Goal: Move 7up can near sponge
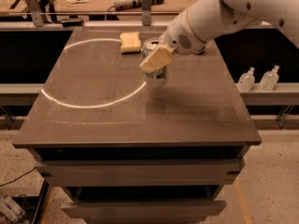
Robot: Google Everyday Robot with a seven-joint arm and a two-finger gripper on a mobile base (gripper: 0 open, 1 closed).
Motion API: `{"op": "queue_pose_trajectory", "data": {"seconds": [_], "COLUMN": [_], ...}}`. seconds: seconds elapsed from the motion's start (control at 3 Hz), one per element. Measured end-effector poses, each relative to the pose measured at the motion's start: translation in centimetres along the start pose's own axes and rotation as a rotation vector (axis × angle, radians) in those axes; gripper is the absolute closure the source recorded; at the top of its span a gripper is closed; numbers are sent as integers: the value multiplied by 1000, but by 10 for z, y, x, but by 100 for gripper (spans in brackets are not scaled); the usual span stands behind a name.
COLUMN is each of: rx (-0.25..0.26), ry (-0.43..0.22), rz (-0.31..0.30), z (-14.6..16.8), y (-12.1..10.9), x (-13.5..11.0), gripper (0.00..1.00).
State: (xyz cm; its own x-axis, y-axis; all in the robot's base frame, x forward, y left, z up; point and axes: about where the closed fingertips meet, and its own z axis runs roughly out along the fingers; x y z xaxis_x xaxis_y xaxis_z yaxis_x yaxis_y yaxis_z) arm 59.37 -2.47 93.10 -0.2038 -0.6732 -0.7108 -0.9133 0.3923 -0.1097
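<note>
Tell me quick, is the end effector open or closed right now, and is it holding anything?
End effector: closed on the can, which seems to be lifted just off the table, a little right of the sponge.

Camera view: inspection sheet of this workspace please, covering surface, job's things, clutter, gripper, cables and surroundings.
Surface: table, dark top with a bright ring of light on it; drawers below.
Job's things: 7up can held in the gripper, seemingly lifted, its shadow lying apart below it; sponge at the far edge, close to the can's left.
Clutter: two small bottles on the ledge to the right of the table.
Gripper: gripper shut on the can, over the far middle of the table.
Cables: one cable on the floor, lower left.
Surroundings: bench behind the table with tools on it; speckled floor.
</note>
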Motion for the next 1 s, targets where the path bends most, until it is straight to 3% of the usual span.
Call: {"op": "queue_pose_trajectory", "data": {"seconds": [0.67,1.0], "rx": [87,137], "ry": [49,23], "rz": [215,277], "z": [8,21], "y": [-94,-124], "x": [-26,-32], "gripper": [100,100]}}
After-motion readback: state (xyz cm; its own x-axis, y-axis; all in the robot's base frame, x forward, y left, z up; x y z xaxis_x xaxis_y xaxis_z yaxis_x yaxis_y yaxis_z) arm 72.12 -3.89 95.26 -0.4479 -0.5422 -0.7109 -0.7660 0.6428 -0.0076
